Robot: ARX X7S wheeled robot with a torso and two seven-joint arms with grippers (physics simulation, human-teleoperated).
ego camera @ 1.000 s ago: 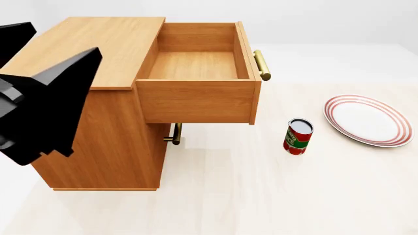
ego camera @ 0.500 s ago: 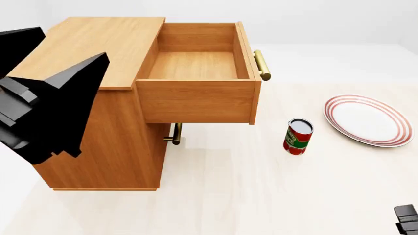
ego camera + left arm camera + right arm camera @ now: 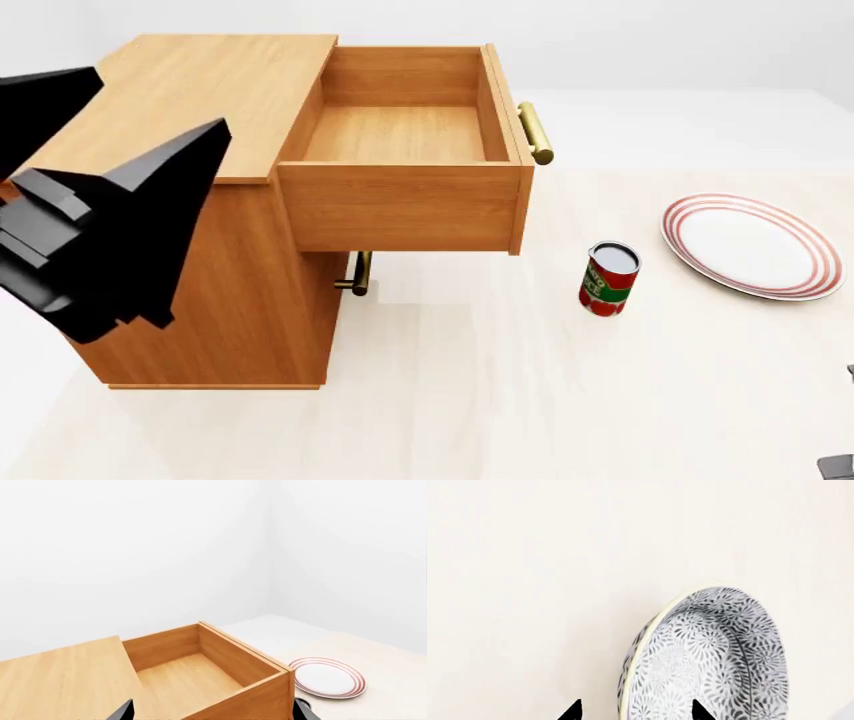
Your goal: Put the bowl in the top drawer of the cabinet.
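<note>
We find the bowl [image 3: 707,660] only in the right wrist view, lying just in front of the right gripper [image 3: 634,711], whose two tips are spread with the rim between them; so the right arm is the nearer one. The bowl is outside the head view, probably at the near right. The drawer [image 3: 400,130] stands open and empty, far and left. The left gripper [image 3: 100,235] is open and empty.
</note>
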